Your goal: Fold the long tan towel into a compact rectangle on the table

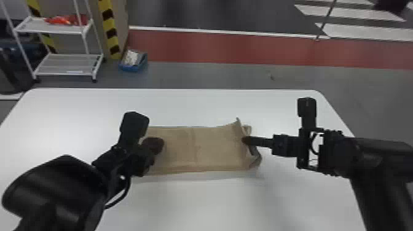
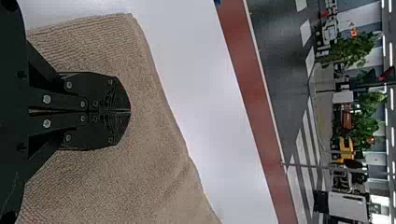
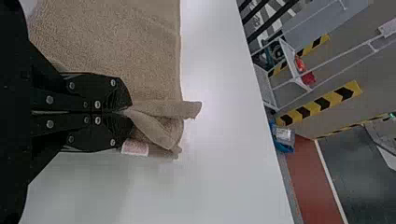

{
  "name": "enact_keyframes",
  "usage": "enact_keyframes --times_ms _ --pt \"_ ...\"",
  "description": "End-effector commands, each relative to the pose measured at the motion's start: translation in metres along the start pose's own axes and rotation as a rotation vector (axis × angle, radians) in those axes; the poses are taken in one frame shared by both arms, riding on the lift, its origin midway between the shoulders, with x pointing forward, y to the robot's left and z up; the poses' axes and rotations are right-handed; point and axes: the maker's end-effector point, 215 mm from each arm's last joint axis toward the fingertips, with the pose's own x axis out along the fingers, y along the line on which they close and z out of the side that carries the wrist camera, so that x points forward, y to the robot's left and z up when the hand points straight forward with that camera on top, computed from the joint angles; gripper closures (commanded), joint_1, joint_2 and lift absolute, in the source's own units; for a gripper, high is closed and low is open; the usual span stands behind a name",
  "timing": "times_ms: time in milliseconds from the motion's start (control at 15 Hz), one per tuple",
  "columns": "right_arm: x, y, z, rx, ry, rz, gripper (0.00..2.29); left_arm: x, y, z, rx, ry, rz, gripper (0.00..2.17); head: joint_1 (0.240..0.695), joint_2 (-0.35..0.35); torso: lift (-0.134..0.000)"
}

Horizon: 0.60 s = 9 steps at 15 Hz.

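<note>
The tan towel (image 1: 215,147) lies flat across the middle of the table, its right end bunched and raised in a small fold. Over its left end is my left gripper (image 1: 155,145); in the left wrist view the left gripper (image 2: 130,111) has its fingers pressed together on top of the towel (image 2: 107,182), with no cloth visible between them. At the right end, my right gripper (image 1: 245,140) pinches the raised edge. In the right wrist view the right gripper (image 3: 127,112) is closed on gathered cloth of the towel (image 3: 112,42), near a pale label.
The white table (image 1: 215,202) extends around the towel on all sides. Beyond its far edge stand a white wheeled shelf rack (image 1: 66,64) and a blue bin (image 1: 133,61) on the floor, by a yellow-and-black striped post.
</note>
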Motion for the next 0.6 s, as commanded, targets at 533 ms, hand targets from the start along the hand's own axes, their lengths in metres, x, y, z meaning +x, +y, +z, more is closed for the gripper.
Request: enact_keyframes --times_ms 533 --pt "-0.009 -0.002 -0.004 -0.072 0.021 -0.12 1.14 0.002 -0.019 -0.002 0.008 0.013 -0.026 1.91 0.695 -0.116 -0.128"
